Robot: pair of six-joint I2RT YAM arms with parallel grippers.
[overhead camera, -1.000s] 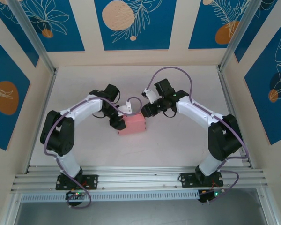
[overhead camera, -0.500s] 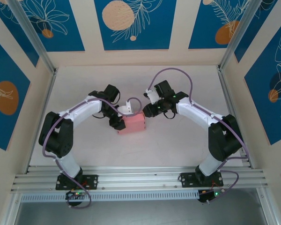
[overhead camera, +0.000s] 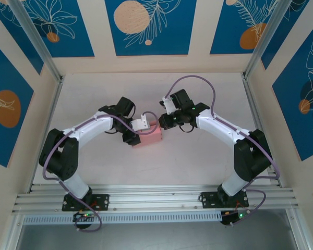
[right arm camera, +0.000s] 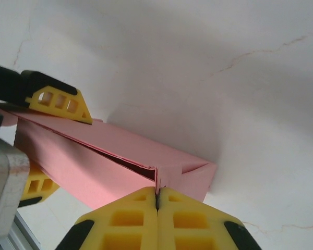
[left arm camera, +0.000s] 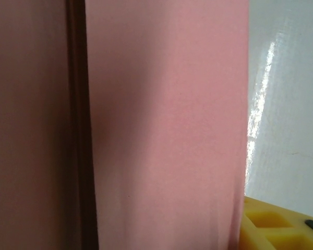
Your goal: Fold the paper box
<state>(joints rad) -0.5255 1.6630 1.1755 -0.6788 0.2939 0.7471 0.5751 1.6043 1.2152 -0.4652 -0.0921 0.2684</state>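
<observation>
My right tool (right arm camera: 157, 200) has just snapped closed. A second ago its pads stood apart beside the right end of the paper box (overhead camera: 147, 136); now they press flat together. In the right wrist view a thin edge of card at the box's near corner runs straight into the seam between them. I judge that I am pinching an end flap or crease there, not closing on air.

My left tool (overhead camera: 132, 136) has barely changed its spread. It is clenched on the box's left end: one yellow pad (right arm camera: 60, 101) lies on the top panel and the other (right arm camera: 36, 187) sits below. The left wrist view has pink card (left arm camera: 161, 130) right against the lens. The left arm has also shifted a little, and the box with it.

The box sits on the white tabletop (overhead camera: 94, 166), about midway between my two arms and already formed into a long closed-up shape. A dark slit (right arm camera: 122, 162) along the top seam near the pinched corner looks not yet shut. With both ends held, I think the step in hand is creasing or tucking that end, so the fold seems close to done.
</observation>
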